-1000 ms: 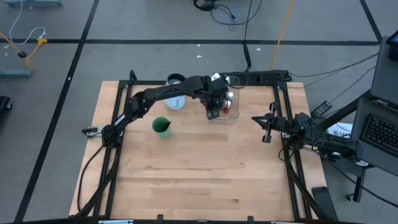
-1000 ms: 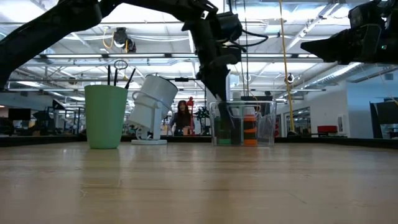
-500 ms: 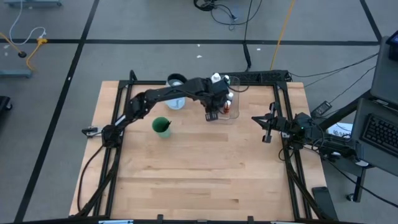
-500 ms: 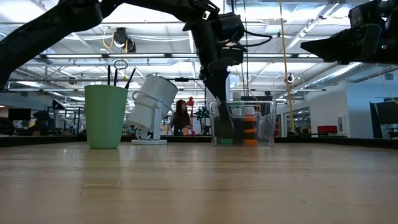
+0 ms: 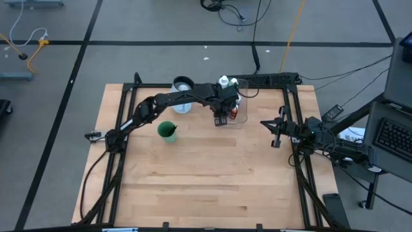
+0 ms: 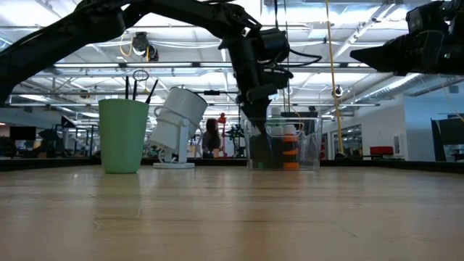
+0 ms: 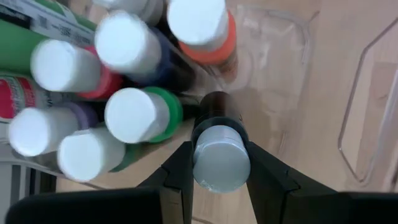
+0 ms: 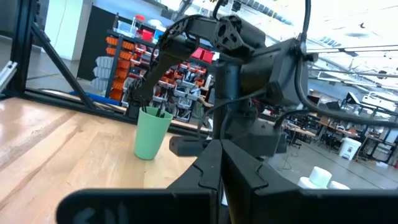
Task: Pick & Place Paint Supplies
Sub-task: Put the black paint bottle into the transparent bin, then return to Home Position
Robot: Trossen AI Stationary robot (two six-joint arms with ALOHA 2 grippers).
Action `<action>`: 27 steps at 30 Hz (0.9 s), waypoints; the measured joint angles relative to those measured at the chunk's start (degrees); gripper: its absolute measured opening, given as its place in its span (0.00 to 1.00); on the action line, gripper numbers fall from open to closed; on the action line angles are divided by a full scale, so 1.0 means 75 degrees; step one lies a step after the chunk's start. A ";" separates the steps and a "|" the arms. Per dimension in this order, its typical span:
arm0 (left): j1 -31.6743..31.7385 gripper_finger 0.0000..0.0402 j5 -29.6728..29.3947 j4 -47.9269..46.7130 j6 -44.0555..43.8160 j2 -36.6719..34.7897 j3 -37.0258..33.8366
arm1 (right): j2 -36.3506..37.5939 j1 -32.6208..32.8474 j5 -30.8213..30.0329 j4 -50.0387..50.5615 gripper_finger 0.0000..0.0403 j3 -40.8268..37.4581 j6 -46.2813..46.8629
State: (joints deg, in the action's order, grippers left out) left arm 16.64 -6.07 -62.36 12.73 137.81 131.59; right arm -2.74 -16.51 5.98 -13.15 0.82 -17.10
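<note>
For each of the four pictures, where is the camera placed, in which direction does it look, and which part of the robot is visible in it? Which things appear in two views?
High view: above the table, looking straight down; both arms show, left gripper at the clear tray.
Low view: at table-top height, looking level across; left arm reaches into the tray, green cup beside.
Left wrist view: on the left wrist, looking down into the tray; its fingers clamp a dark paint bottle.
Right wrist view: on the right wrist, facing the left arm; shut right gripper below.
Shared: cup and tray in high and low views.
</note>
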 joint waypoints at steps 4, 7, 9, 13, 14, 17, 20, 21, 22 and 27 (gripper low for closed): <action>0.0000 0.29 -0.0004 0.0094 -0.0114 0.0005 0.0000 | -0.0025 0.0000 0.0002 0.0014 0.01 0.0000 -0.0012; 0.0000 0.43 0.0003 0.0140 -0.0116 0.0019 -0.0006 | -0.0035 0.0000 0.0004 0.0011 0.01 0.0000 -0.0012; 0.0000 0.51 -0.0002 0.0206 -0.0117 0.0019 -0.0009 | -0.0038 0.0000 0.0003 0.0015 0.01 0.0000 -0.0012; 0.0000 0.61 -0.0005 0.0390 -0.0122 0.0013 -0.0002 | -0.0038 0.0000 0.0006 0.0012 0.01 -0.0003 -0.0012; 0.0000 0.62 -0.0008 0.0389 -0.0122 0.0006 0.0000 | -0.0038 0.0000 0.0006 0.0012 0.01 0.0000 -0.0012; -0.0003 0.63 -0.0007 0.0389 -0.0097 -0.0020 0.0012 | -0.0038 0.0000 0.0006 0.0012 0.01 0.0000 -0.0012; -0.0006 0.61 -0.0026 0.0386 -0.0117 -0.0071 0.0015 | -0.0038 0.0000 0.0006 0.0012 0.01 0.0000 -0.0012; -0.0006 0.60 -0.0054 0.0386 -0.0117 -0.0080 0.0023 | -0.0038 0.0000 0.0007 0.0012 0.01 0.0000 -0.0012; -0.0006 0.59 -0.0063 0.0377 -0.0119 -0.0080 0.0023 | -0.0038 0.0000 0.0008 0.0012 0.01 -0.0002 -0.0012; -0.0067 0.52 -0.0076 -0.0217 -0.0122 -0.0268 0.0023 | -0.0038 0.0000 0.0009 0.0015 0.01 0.0000 -0.0012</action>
State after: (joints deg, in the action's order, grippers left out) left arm 16.14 -6.64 -63.99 11.81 135.80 131.76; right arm -3.03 -16.51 6.04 -13.04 0.82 -17.19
